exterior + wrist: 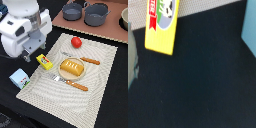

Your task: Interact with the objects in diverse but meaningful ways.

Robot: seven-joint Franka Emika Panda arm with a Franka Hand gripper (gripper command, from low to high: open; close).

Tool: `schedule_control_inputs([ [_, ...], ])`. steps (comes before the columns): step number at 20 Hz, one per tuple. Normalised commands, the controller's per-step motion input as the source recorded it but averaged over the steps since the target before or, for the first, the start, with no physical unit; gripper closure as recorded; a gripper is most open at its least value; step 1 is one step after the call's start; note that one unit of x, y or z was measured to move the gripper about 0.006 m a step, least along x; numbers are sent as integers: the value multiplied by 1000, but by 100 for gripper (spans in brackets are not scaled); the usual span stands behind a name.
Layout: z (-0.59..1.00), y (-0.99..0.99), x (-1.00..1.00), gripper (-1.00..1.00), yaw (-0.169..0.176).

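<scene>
Placemat (95, 75) anchors the exterior view: on it a plate (72, 76) bears the orange bread block (72, 68), and the red tomato (76, 42) sits near the mat's far edge. Yellow box (44, 61) lies at the mat's edge on the exterior view's left, the light blue carton (19, 78) just off the mat. Arm (22, 27) hovers above them; its jaws are hard to make out, so I cannot tell their spread.

Wrist view: the box (162, 25) lies partly on dark tabletop (198, 85), and a blurred pale blue edge (249, 22), probably the carton.
</scene>
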Motion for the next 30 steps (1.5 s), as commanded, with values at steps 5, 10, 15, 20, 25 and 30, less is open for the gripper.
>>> schedule_control_inputs([
  [5, 316, -755, -52, -100, 0],
  [10, 87, -869, -26, -100, 0],
  [15, 0, -798, -9, -100, -16],
  [20, 17, -503, 199, -100, -49],
  [25, 117, -187, 510, -100, -27],
  [30, 19, -108, 470, -100, -12],
])
